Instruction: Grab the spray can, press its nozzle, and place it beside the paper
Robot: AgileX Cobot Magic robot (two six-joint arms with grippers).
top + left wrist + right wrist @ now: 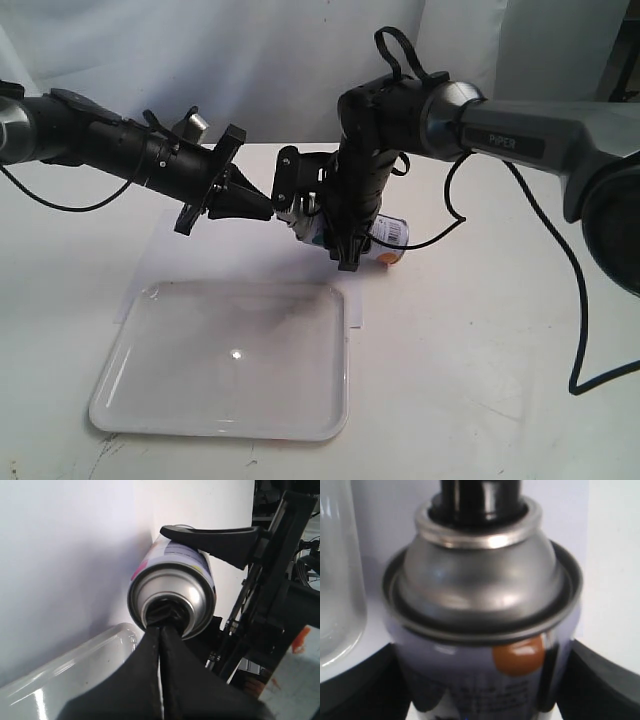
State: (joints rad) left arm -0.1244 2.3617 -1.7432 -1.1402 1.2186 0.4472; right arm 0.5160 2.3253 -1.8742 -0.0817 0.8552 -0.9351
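Note:
My right gripper (343,238) grips the spray can (388,234) and holds it on its side in the air, just past the tray's far edge. In the right wrist view its fingers (602,680) clamp the can's dotted label (485,675) below the silver dome. My left gripper (266,211) is shut, and its joined tips (161,626) touch the black nozzle (168,611) on the can's dome (172,587). The nozzle (480,497) is also in the right wrist view. A broad stretch of the paper (353,314) shows behind the tray.
The glossy white tray (338,385) lies on the white table, below and in front of both grippers. Black cables hang from the right arm (520,140) towards the table's right side. A pale backdrop stands behind.

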